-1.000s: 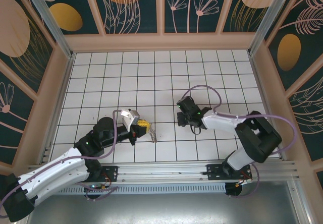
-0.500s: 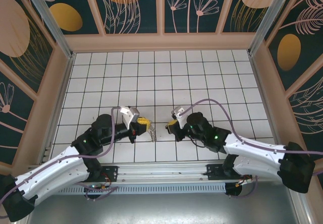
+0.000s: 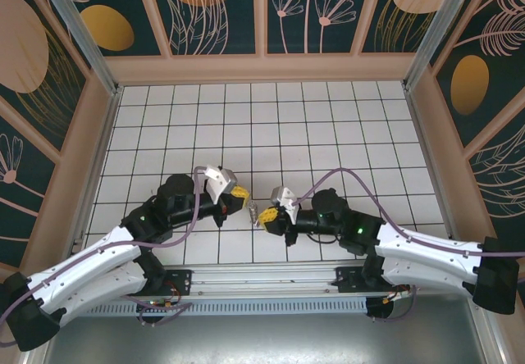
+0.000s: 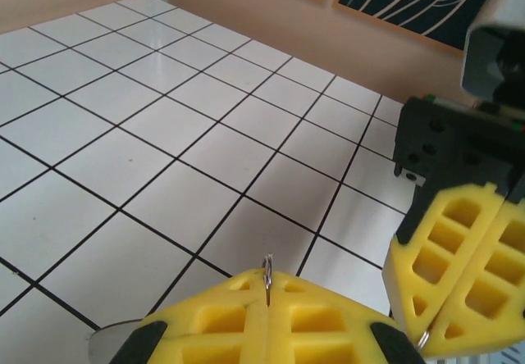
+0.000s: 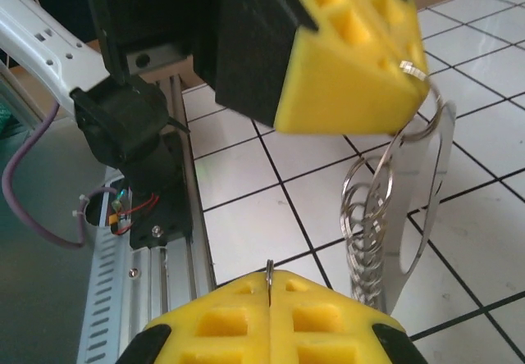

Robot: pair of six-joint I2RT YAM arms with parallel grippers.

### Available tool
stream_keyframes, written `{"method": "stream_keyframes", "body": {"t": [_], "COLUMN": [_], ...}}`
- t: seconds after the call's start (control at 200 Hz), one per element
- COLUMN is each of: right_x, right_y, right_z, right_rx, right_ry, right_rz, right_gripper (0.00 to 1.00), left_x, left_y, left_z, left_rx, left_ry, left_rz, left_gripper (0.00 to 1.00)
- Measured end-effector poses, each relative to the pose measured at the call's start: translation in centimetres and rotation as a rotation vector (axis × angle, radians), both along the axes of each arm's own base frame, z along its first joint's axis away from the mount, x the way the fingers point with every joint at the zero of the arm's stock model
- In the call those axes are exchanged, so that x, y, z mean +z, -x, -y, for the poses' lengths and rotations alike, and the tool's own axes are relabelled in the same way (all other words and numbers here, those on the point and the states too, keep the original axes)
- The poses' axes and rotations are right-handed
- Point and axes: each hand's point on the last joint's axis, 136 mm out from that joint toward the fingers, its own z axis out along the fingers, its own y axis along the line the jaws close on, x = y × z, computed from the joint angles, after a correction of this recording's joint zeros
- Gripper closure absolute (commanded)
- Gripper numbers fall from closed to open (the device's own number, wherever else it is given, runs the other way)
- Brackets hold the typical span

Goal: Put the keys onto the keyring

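Left gripper (image 3: 239, 197): pads closed on keyring (image 5: 358, 253), raised over tiled table (image 3: 328, 118); flat silver key (image 5: 414, 216) dangling alongside coils. Right gripper (image 3: 263, 215) just beside: pads pressed together, thin metal loop (image 5: 268, 270) pinched between.

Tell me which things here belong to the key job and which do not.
Job: left fingers, pinching linked rings with the key hanging; right fingers, pinching a thin ring.
Not the job: tiled table, metal rail.
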Motion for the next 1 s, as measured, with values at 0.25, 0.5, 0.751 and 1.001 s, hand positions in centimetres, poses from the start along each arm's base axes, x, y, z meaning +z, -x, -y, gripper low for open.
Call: {"method": "stream_keyframes", "body": {"t": [0.25,0.5,0.751,1.001], "right_x": [3.8,6.4,5.6,4.3], "right_y": [-1.1,-2.5,-3.2,-3.5], "right_z": [0.4,-0.1,-0.5,-1.1], "right_rx": [-0.066,-0.123,-0.148,-0.146], "right_ry": [-0.068,-0.071,-0.018,0.043], "right_rz": [0.059,0.080,0.069,0.044], "right_gripper": [1.00,1.00,1.00,1.00], "left_x": [1.7,1.9,1.9,2.0], "left_y": [1.0,1.2,1.2,1.1], "left_z": [-0.1,-0.1,-0.1,-0.1], "left_rx": [-0.051,-0.068,-0.070,-0.066], "left_ry": [0.029,0.027,0.025,0.024], "left_rz": [0.059,0.080,0.087,0.095], "left_gripper": [1.00,1.00,1.00,1.00]}}
